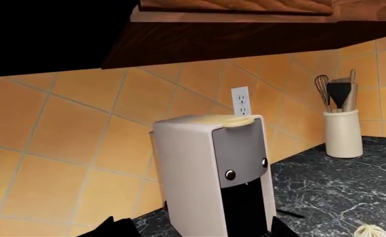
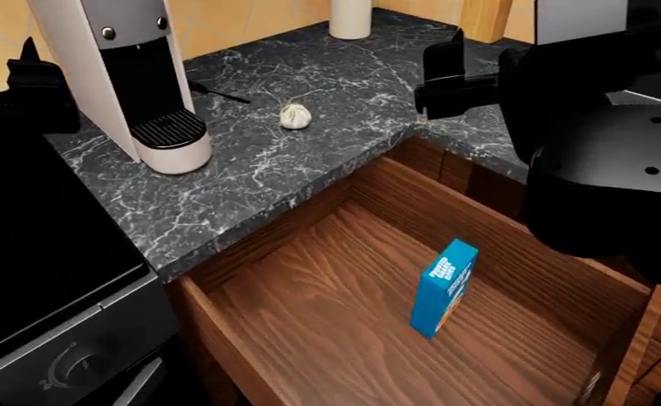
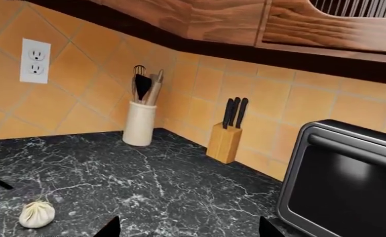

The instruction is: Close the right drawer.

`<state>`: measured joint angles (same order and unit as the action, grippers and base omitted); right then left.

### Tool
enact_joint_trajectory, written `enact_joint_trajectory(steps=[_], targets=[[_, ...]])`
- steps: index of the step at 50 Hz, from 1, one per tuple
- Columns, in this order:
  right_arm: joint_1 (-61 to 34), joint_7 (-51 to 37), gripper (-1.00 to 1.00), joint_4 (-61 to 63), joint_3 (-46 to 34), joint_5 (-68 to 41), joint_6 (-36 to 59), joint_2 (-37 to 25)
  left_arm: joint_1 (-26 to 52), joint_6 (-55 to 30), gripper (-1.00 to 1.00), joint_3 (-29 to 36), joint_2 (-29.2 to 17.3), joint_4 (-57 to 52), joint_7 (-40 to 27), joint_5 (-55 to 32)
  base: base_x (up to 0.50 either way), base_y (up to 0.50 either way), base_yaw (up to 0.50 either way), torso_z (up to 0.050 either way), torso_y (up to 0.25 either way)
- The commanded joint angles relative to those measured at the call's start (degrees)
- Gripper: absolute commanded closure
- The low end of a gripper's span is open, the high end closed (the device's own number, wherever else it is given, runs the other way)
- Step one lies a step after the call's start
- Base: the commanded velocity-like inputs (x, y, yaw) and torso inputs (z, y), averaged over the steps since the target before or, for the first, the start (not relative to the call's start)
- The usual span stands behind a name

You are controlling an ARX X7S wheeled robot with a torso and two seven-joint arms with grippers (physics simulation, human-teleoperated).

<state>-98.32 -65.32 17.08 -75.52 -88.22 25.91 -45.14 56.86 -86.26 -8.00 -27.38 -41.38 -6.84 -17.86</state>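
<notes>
Left wrist view: a white coffee machine [image 1: 212, 173] stands on the dark marble desk [image 1: 338, 192] before a tiled wall with an outlet [image 1: 240, 101]; a utensil crock [image 1: 342, 132] is beyond. Only the left tool's dark tips [image 1: 193, 229] show, set apart, released.

Head view: the drawer [image 2: 308, 313] is pulled out below the desk edge, its long axis running along the counter front. A blue box [image 2: 444, 288] stands inside, its print unreadable. A dumpling [image 2: 294, 116] lies on the desk. The right arm reaches over the counter, its tool [image 2: 444, 76] above it.

Right wrist view: the tips sit wide apart, released, facing a knife block [image 3: 224, 140] and oven [image 3: 341, 182].
</notes>
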Motion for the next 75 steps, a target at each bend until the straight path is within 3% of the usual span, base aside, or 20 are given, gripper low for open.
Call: enact_joint_trajectory(steps=[1,14,29,42,61,75], targets=[[-0.3,1.6,-1.00,-0.3,0.9,1.6,1.1,1.5,-0.1,0.5,-1.00,-1.4,1.1,-0.1,1.5,0.3,0.00,0.00,0.00,0.000,0.000],[0.1,2.8,-1.00,0.4,1.5,1.9,0.2,1.1,-0.3,0.7,-1.00,-1.7,0.9,-0.2,1.2,-0.1,0.00,0.00,0.00,0.000,0.000],[0.4,2.5,-1.00,0.1,1.9,1.7,0.0,1.0,-0.4,0.4,-1.00,-2.0,0.8,-0.3,0.8,-0.6,0.00,0.00,-0.48,0.000,0.000],[-0.1,1.3,-1.00,0.2,1.8,1.1,1.2,1.0,-0.3,0.3,-1.00,-2.1,0.7,-0.4,0.5,-1.1,0.01,0.00,-0.02,0.000,0.000],[0.1,1.1,-1.00,0.5,2.4,2.2,0.5,0.7,-1.1,1.2,-1.00,-1.8,0.6,0.0,0.1,-1.6,0.51,0.12,0.00,0.000,0.000],[0.0,1.2,-1.00,0.3,1.9,2.7,1.6,1.2,-1.2,1.2,-1.00,-1.9,0.5,-0.3,-0.2,-2.1,0.00,0.00,0.00,0.000,0.001]])
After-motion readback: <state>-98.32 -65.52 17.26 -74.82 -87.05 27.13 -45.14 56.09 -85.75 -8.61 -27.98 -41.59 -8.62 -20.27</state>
